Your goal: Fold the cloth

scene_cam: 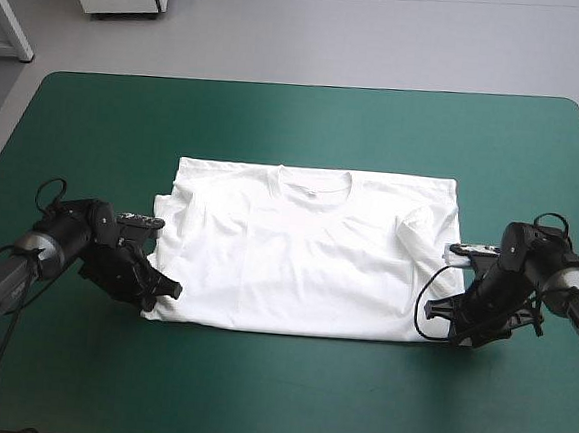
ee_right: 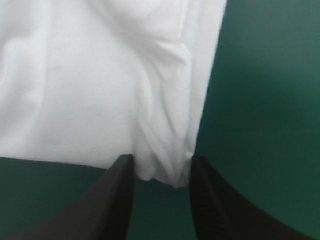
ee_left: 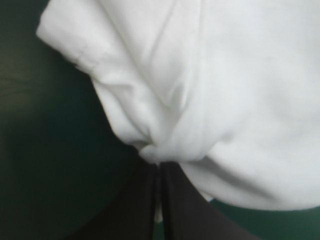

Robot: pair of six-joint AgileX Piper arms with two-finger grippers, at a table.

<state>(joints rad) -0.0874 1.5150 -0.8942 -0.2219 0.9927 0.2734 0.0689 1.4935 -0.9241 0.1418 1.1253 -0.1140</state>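
In the middle of the teal-green cover (scene_cam: 285, 407), the white T-shirt (scene_cam: 307, 253) lies spread flat. Its collar points to the far edge, and both sleeves are folded in. At the near left corner, the left gripper (ee_left: 160, 167) has its black fingers pressed together, pinching a bunch of the shirt. At the near right corner, the right gripper (ee_right: 161, 165) has its fingers apart, with the shirt's corner between them.

T-shirt (scene_cam: 307, 253) on table (scene_cam: 306, 128) | left gripper (ee_left: 160, 165): near-left corner | right gripper (ee_right: 161, 162): near-right corner
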